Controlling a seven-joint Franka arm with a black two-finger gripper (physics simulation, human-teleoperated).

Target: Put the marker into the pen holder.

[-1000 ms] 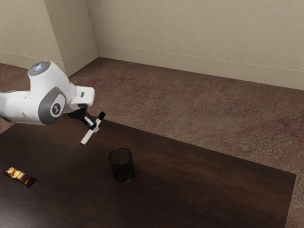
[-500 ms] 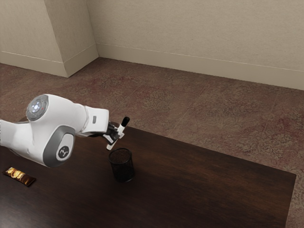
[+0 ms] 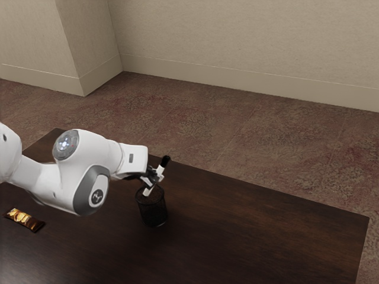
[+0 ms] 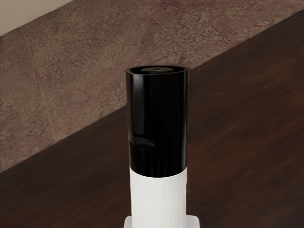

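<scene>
My gripper (image 3: 155, 176) is shut on the white marker (image 3: 160, 170) at the mouth of the black mesh pen holder (image 3: 152, 210) in the exterior view. The marker leans, its black cap up toward the exterior view's right and its white lower end at the holder's rim; whether that end is inside the rim or just above it I cannot tell. The holder stands upright on the table. In the wrist view the marker (image 4: 158, 123) shows its black cap and part of the white body, with pale fingertip edges on both sides of it.
A brown and gold wrapped bar (image 3: 23, 219) lies on the dark wooden table (image 3: 266, 231), toward the exterior view's left. The table's far edge runs behind the holder, with carpeted floor beyond.
My hand has carried the marker toward the exterior view's right and lower, from beyond the pen holder to its mouth. The marker's tilt has hardly changed on the way. The holder has stayed put.
</scene>
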